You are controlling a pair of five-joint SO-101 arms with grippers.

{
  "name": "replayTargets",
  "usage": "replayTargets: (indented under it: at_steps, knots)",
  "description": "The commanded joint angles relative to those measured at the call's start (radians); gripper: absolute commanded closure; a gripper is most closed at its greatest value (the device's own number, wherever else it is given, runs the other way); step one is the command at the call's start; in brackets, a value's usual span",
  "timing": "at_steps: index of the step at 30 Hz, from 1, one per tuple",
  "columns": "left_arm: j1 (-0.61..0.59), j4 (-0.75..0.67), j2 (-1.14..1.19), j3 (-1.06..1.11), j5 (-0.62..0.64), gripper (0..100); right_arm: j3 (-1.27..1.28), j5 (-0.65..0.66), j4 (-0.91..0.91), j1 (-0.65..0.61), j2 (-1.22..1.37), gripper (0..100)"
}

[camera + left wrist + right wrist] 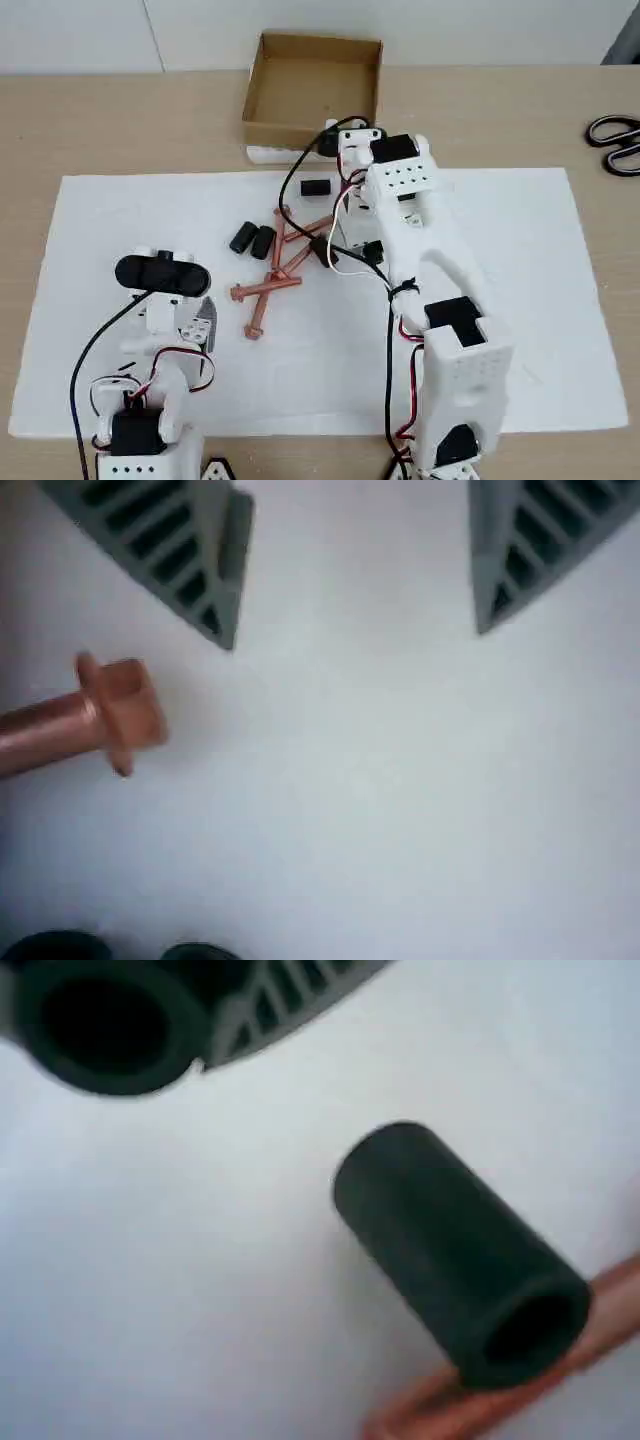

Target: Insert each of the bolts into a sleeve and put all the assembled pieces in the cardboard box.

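Observation:
Several copper bolts lie crossed in the middle of the white sheet. Two black sleeves rest just left of them and another sleeve lies nearer the cardboard box. My left gripper hangs open over bare sheet, with a bolt head just off to one side of one finger. My right gripper is shut on a black sleeve. It sits close above a second sleeve, which lies against a bolt. The right arm stretches over the sheet beside the bolts.
The open box stands at the back edge of the sheet, with nothing visible inside it. Scissors lie on the wooden table at the far right. Black and white cables trail from the right arm across the bolts.

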Motion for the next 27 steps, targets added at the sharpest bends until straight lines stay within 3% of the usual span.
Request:
replayTargets:
  at_steps: [1,11,27]
  knots:
    - [-0.003,-0.018,-0.011,-0.004,0.0,85,-0.026,0.006,-0.008,-0.005,0.015,99.1]
    - [-0.003,-0.018,-0.011,-0.004,0.0,85,-0.026,0.041,-0.001,-0.005,0.038,89.6]
    - [-0.003,-0.018,-0.011,-0.004,0.0,85,-0.025,0.066,-0.004,-0.005,0.125,89.4]
